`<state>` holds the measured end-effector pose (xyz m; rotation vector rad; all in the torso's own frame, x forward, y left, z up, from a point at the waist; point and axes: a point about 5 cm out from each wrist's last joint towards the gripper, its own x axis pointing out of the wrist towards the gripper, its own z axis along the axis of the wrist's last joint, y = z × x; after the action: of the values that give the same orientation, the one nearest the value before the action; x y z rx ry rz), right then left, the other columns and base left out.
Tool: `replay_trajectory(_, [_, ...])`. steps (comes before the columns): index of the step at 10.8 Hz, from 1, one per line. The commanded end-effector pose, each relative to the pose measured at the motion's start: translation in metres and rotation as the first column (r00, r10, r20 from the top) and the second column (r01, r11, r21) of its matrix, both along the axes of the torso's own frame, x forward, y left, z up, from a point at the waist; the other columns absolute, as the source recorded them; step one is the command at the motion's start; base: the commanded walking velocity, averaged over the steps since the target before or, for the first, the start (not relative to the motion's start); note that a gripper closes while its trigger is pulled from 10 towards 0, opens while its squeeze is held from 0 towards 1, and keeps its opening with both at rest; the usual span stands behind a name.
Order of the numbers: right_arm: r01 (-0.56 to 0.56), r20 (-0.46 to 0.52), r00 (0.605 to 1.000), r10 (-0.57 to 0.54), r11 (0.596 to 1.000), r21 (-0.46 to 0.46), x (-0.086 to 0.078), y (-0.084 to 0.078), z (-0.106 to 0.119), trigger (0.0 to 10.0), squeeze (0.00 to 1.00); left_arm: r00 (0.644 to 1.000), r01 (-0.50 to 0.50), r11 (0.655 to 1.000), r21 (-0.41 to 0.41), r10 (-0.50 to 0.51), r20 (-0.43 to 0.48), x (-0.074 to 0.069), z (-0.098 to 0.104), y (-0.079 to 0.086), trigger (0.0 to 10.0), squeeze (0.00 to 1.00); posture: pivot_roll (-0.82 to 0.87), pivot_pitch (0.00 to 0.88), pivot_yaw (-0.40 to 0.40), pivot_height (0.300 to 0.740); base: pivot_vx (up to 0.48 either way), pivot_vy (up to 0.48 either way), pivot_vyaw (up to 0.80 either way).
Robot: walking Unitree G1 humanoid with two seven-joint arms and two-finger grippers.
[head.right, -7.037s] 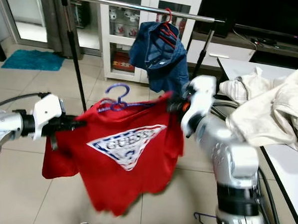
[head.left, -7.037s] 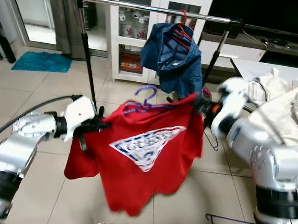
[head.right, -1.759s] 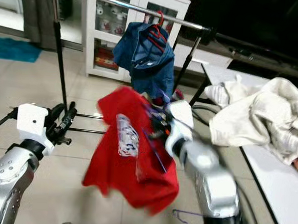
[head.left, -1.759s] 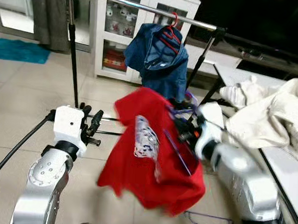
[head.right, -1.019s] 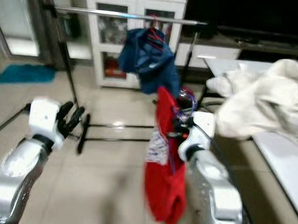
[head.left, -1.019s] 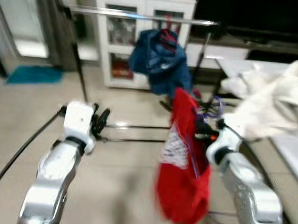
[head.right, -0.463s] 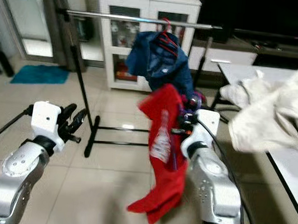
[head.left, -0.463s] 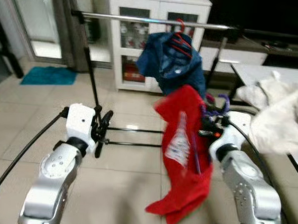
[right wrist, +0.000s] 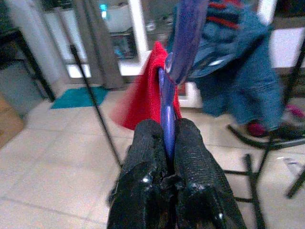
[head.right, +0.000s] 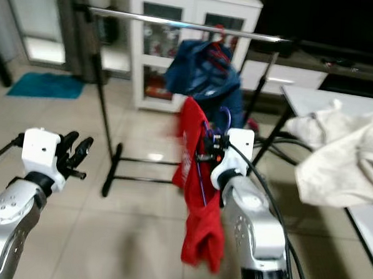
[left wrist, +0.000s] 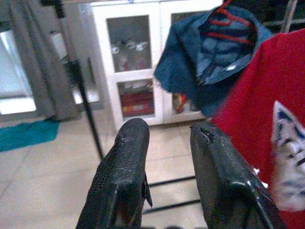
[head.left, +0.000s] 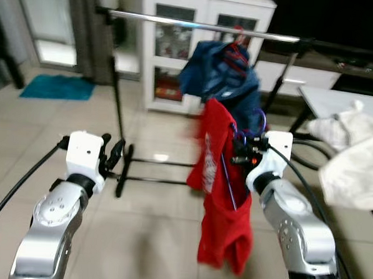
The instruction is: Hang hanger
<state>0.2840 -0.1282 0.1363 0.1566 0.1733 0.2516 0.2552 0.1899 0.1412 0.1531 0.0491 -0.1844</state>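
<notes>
Firmly in right claw: purple hanger.

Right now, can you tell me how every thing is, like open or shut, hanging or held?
Left gripper: jaws open, holding nothing.
Right gripper: jaws shut on the purple hanger.
Red T-shirt: draped on the purple hanger, dangling, not on the rail.
Clothes rail: standing upright.
Blue denim garment: hanging from the rail on a red hanger.
White cabinet: doors shut.
</notes>
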Motion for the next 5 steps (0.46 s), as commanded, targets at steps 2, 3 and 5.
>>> replay_trajectory(2, [0.01,0.048,0.999,-0.007,0.999,-0.047,0.0004,-0.0055,0.0055,10.0,0.0,1.0,0.029,1.0,-0.008,-0.029,0.002,0.0001,0.0019,-0.0095,10.0,0.0,-0.01,0.0,-0.07,0.74,0.336,0.0,0.0])
replay_trajectory(3, [0.001,0.051,0.999,0.002,0.999,-0.046,0.0002,-0.0041,0.0061,10.0,0.0,1.0,0.029,1.0,-0.006,-0.029,0.003,0.0003,0.0021,-0.0097,10.0,0.0,-0.01,0.0,-0.07,0.74,0.334,0.0,0.0])
replay_trajectory(5, [-0.004,0.058,0.998,0.007,0.998,-0.06,0.0002,-0.0036,0.0073,10.0,0.0,1.0,0.027,1.0,-0.007,-0.027,0.003,-0.0002,0.0021,-0.0103,10.0,0.0,-0.02,0.0,-0.074,0.74,0.339,0.0,0.0])
